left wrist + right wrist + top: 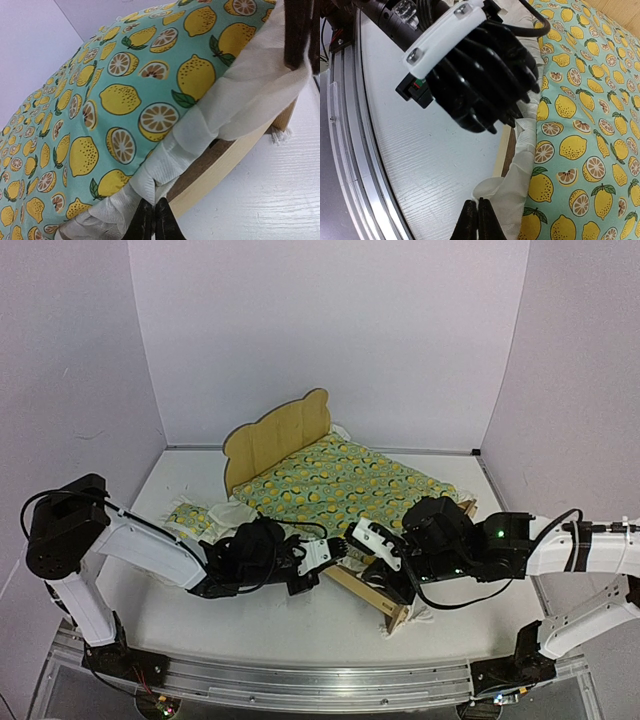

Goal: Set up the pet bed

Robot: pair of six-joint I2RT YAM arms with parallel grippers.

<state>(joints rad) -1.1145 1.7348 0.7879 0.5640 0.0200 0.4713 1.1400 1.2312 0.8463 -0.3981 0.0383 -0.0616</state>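
The pet bed (277, 433), a plywood frame with a bear-ear headboard, stands mid-table with the lemon-print quilt (340, 483) spread over it. Both grippers meet at its near-left side rail. In the left wrist view my left gripper (154, 214) is shut on the quilt's white ruffle (165, 160), just beside the wooden rail (225, 167). In the right wrist view my right gripper (477, 209) is shut on the ruffle (512, 185) as well, a little along the same edge. The left gripper's black body (475, 80) hangs close above the rail (501, 150). The bed's base is partly exposed below the quilt's edge.
A small matching ruffled pillow (190, 518) lies on the white table to the left of the bed, behind my left arm. White walls close in the back and both sides. An aluminium rail (300, 680) runs along the near edge.
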